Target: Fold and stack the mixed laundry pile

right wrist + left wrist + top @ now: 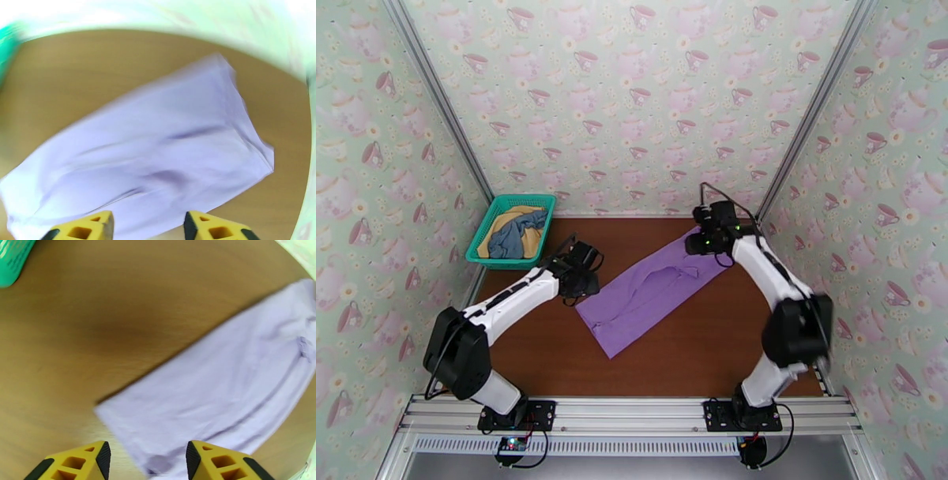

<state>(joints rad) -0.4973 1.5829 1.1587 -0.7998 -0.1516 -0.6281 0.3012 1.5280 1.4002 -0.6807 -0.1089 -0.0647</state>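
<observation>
Nearest, we see the left claw [148,460] and right claw [148,225], each with jaws apart and empty, at opposite ends of the lilac-purple shirt [648,288], spread diagonally on the counter [695,347]; the grey-blue garment [517,234] and mustard-yellow garment [517,211] lie in the teal basket [502,264]

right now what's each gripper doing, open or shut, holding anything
left gripper: open, holding nothing, over the lilac shirt
right gripper: open, holding nothing, over the same shirt
</observation>
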